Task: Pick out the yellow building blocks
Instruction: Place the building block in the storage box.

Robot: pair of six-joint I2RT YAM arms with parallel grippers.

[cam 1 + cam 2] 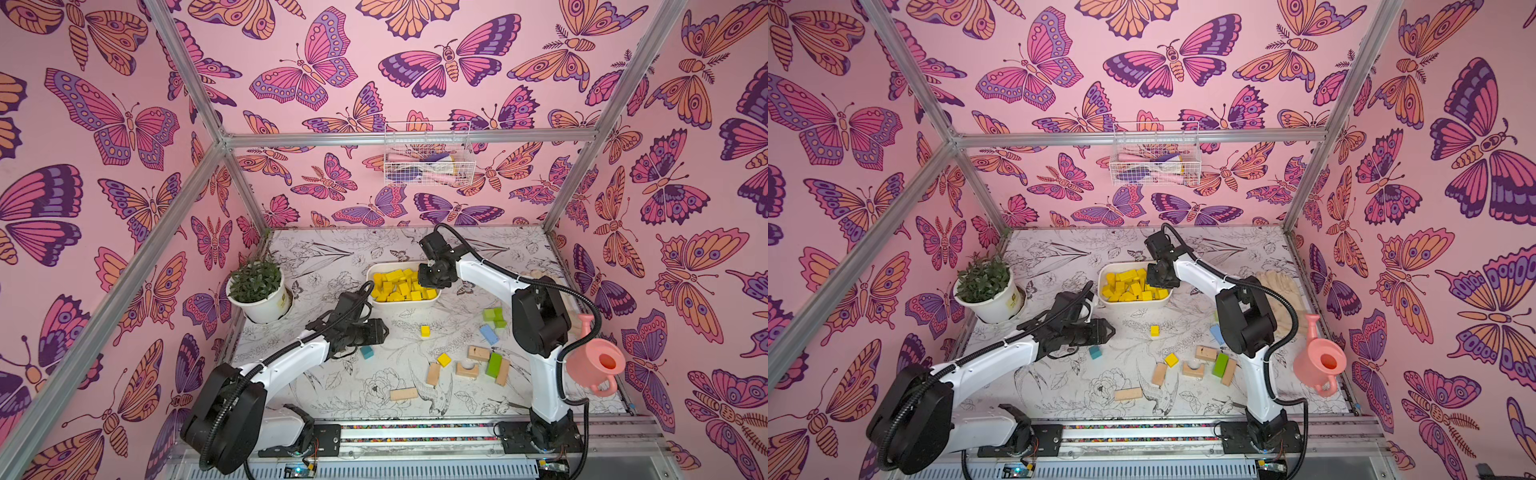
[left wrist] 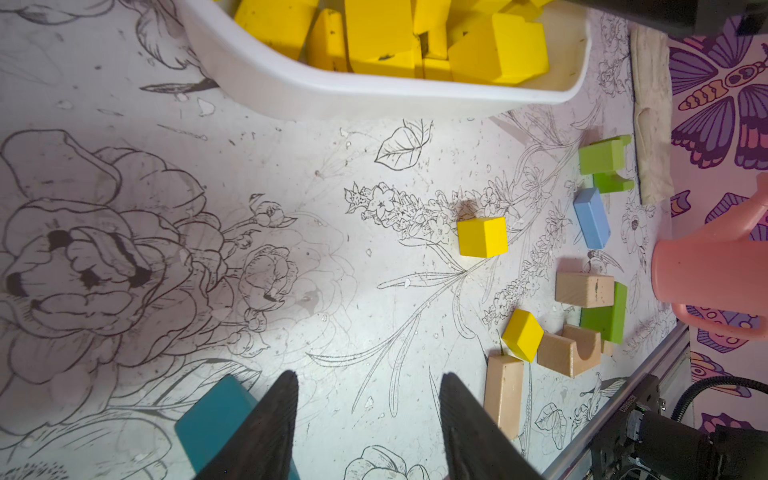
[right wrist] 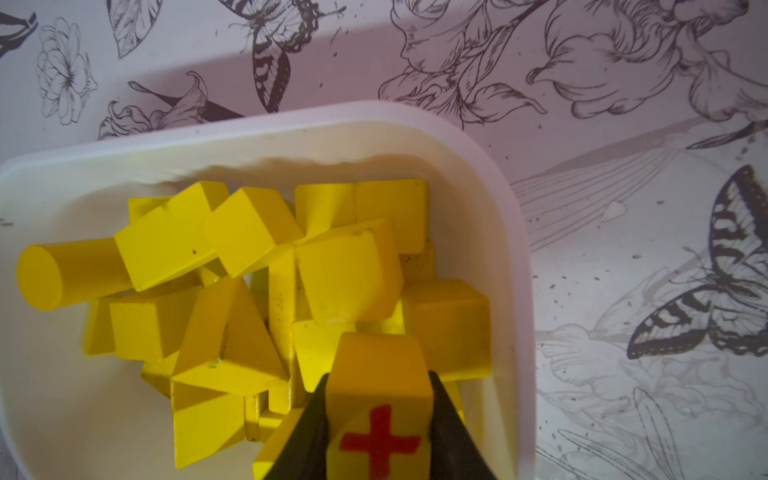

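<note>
Butterfly-papered pink walls enclose a table (image 1: 332,257) printed with line-drawn flowers. At far centre, a white tray (image 1: 399,304) holds the heap of yellow building blocks (image 1: 399,284). The right wrist view shows the right gripper (image 3: 380,376) pinching a yellow cross-marked cube (image 3: 380,440) above the heap. In both top views the wrist hides those jaws and the cube, showing only that the arm ends over the tray's right end. The left gripper (image 2: 369,376) is a dark mass in the top views. The left wrist view resolves it: jaws spread, nothing between them, a teal block (image 2: 212,415) just beside one finger. Two yellow pieces lie on the table right of centre: a lone cube (image 2: 482,237) and a second cube (image 2: 523,334) just beside tan blocks (image 2: 569,349).
</note>
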